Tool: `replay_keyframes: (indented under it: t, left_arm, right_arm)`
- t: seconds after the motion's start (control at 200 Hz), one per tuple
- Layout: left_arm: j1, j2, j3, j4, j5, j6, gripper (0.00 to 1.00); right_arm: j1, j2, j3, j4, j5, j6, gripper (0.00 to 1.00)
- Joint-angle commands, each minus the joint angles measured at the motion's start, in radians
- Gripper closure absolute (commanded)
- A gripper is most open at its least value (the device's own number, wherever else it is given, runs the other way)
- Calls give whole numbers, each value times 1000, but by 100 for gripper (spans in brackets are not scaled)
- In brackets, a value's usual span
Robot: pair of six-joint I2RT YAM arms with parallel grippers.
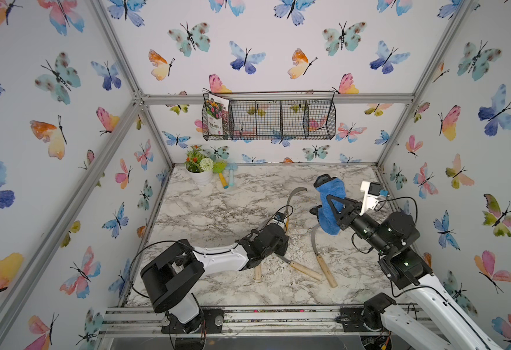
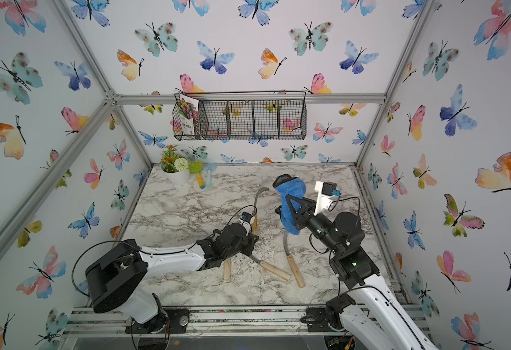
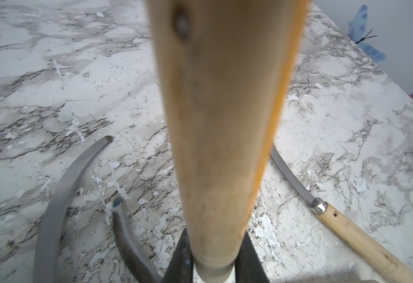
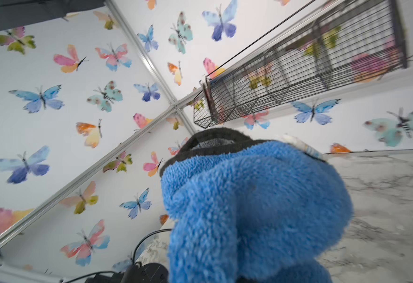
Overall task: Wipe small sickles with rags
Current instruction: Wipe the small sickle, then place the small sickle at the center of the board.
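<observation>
Inside R claw (image 1: 330,202), rag (image 1: 333,185), L claw (image 3: 215,259) w/ sickle (image 3: 220,122)

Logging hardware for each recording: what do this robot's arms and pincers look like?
The left arm and right arm share white shell links between black joints, with thin black cables looping alongside. The left pincer and right pincer are black with tapered fingers. The right arm's joints carry green lights; a white camera bracket tops its wrist.

Blurred sickle handle (image 3: 225,122) cropped at both ends; second sickle (image 1: 326,271), blade tip behind rag (image 1: 328,206)
</observation>
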Motion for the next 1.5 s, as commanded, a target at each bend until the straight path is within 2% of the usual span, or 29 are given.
replay_keyframes:
  t: [0.0, 0.075, 0.165, 0.24, 0.3, 0.35, 0.455, 0.526, 0.711, 0.821, 1.031, 1.166, 1.296, 1.412, 1.497]
  left_arm:
    - [6, -11, 50, -172, -265, -232, 100]
    - [5, 10, 145, -353, -337, -323, 100]
    - [6, 24, 218, -439, -381, -308, 100]
    - [12, 44, 282, -577, -472, -400, 100]
    - [44, 76, 356, -722, -495, -484, 100]
    - [105, 115, 415, -819, -418, -500, 100]
    - [283, 234, 511, -944, -136, -450, 100]
    - [371, 292, 546, -1004, -86, -462, 100]
    - [503, 269, 488, -966, -41, -465, 100]
    - [568, 247, 435, -946, 2, -478, 100]
    - [702, 309, 415, -957, 107, -473, 100]
    - [725, 334, 425, -945, 121, -446, 100]
    - [725, 350, 452, -963, 97, -444, 100]
    - [726, 383, 492, -991, 90, -437, 91]
    - [727, 400, 503, -1001, 82, -437, 84]
  right_arm:
    - [3, -16, -22, -191, 334, 106, 98]
    - [3, -31, -33, -240, 330, 133, 98]
    - [4, -71, -53, -242, 283, 170, 98]
    - [3, -105, -61, -216, 200, 171, 98]
    - [3, -123, -82, -181, 129, 186, 98]
    - [3, -133, -118, -119, 66, 202, 99]
    - [3, -113, -173, -45, -17, 242, 99]
    - [3, -79, -193, -18, -62, 264, 99]
    - [4, 15, -198, 48, -152, 287, 99]
    - [3, 11, -175, -16, -102, 268, 99]
    - [3, -51, -192, 10, -87, 256, 99]
    - [3, -76, -223, 59, -89, 253, 99]
    - [3, -33, -218, 61, -93, 242, 97]
    - [3, 58, -184, 28, -84, 197, 98]
    - [3, 132, -133, -63, -45, 170, 98]
